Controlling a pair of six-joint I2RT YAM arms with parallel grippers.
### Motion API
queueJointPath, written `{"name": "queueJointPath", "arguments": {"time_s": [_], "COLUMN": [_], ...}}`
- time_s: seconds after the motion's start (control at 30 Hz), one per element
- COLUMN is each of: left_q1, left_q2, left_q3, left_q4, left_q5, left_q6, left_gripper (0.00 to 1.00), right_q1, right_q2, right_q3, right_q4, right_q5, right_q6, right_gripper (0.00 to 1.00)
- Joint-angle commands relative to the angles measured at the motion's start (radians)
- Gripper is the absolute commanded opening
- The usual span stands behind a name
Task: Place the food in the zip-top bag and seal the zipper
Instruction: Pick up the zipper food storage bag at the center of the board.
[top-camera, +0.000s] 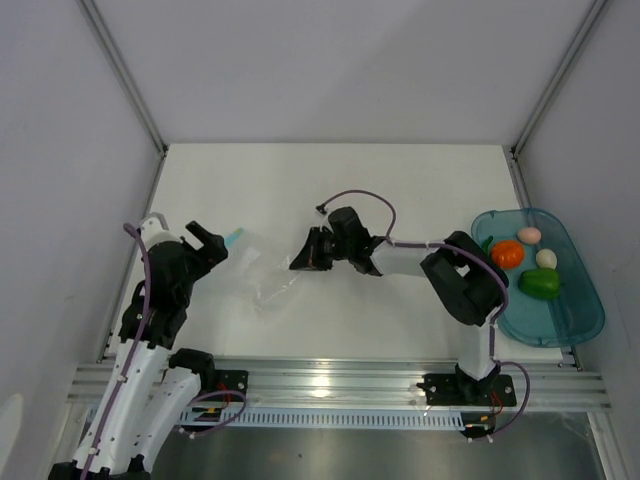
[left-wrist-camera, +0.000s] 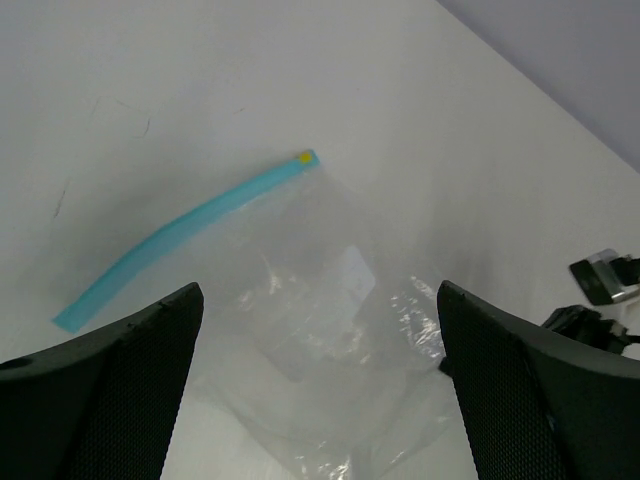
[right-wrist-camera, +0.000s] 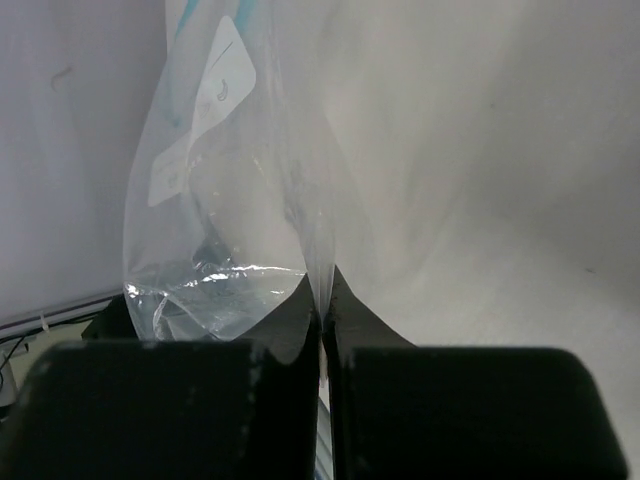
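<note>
White table (top-camera: 330, 180), grey walls. Right gripper (right-wrist-camera: 322, 300) clamped on zip-top bag (top-camera: 270, 282) at edge opposite zipper (left-wrist-camera: 185, 235), likely anchoring it. Left gripper (left-wrist-camera: 320, 375) spread wide above mouth, probably to open it. Food (top-camera: 508, 253) sits in teal tray (top-camera: 590, 312), far right.

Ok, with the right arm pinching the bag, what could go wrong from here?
1. The right jaws grip only a thin edge of the zip-top bag, so the clear film could slip out when pulled.
2. The left jaws stand open by the zipper. Closing there might pinch both layers and keep the mouth shut.
</note>
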Motion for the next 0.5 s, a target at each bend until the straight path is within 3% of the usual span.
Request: {"name": "queueJointPath", "arguments": {"time_s": [0.0,0.2,0.47], "left_q1": [0.008,0.017,0.031], "left_q2": [0.036,0.056,0.203], "left_q3": [0.047,-0.017,-0.12], "left_q4": [-0.005,0.134,0.378], "left_q5": [0.06,0.298,0.586], "left_q6": [0.05,0.106,0.041], "left_gripper": [1.0,0.97,0.9], "right_q1": [-0.083,-0.24,-0.383], "right_q2": [-0.126,-0.212,-0.237], "right_q3": [-0.01,-0.026,-0.06], "right_q4": [-0.112,-0.346,-0.48], "right_q5": [-0.038,-0.195,-0.489], "right_q6": [-0.179,-0.421,-0.685], "right_gripper": [0.0,0.0,0.01]}}
